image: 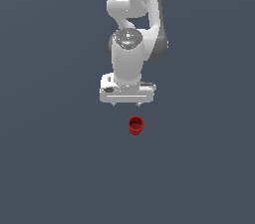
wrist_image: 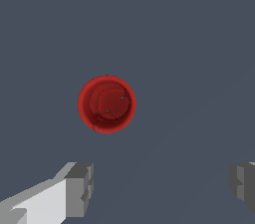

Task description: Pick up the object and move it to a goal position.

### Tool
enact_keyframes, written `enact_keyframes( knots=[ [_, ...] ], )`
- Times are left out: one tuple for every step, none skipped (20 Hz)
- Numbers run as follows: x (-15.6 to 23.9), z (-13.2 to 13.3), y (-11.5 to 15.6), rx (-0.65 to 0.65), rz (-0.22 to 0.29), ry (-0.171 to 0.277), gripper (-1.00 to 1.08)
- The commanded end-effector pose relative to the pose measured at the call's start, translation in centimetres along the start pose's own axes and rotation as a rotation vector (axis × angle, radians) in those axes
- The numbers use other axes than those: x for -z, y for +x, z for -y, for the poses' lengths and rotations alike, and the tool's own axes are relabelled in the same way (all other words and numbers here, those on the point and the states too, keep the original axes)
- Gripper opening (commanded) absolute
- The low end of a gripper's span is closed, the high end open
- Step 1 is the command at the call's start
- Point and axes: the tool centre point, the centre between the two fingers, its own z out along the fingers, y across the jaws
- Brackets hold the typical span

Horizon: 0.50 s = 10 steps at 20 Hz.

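Plain grey surface (image: 55, 168), red cup (image: 136, 125) upright, jaws (image: 127, 103) spread apart

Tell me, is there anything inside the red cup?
The cup looks empty: the wrist view shows only its red floor. The open gripper is apart from it, covering nothing.

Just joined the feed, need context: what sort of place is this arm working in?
Likely a bare simulated test scene: a flat, featureless grey ground, one red cup, and the open gripper above it.
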Motion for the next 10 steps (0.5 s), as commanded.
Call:
enact_keyframes(
  knots=[
    [0.0, 0.0, 0.0, 0.000, 0.000, 0.000, 1.00],
    [0.0, 0.1, 0.0, 0.001, 0.000, 0.001, 1.00],
    [0.0, 0.2, 0.0, 0.004, 0.001, 0.002, 1.00],
    [0.0, 0.5, 0.0, 0.009, 0.001, 0.005, 1.00],
    [-0.1, 0.9, 0.0, 0.016, 0.002, 0.008, 1.00],
    [-0.1, 1.4, 0.0, 0.024, 0.004, 0.013, 1.00],
    [-0.1, 2.0, 0.0, 0.035, 0.005, 0.018, 1.00],
    [-0.1, 2.5, -0.1, 0.043, 0.007, 0.023, 1.00],
    [-0.1, 2.8, -0.1, 0.050, 0.008, 0.026, 1.00],
    [-0.1, 3.0, -0.1, 0.055, 0.008, 0.028, 1.00]
  ],
)
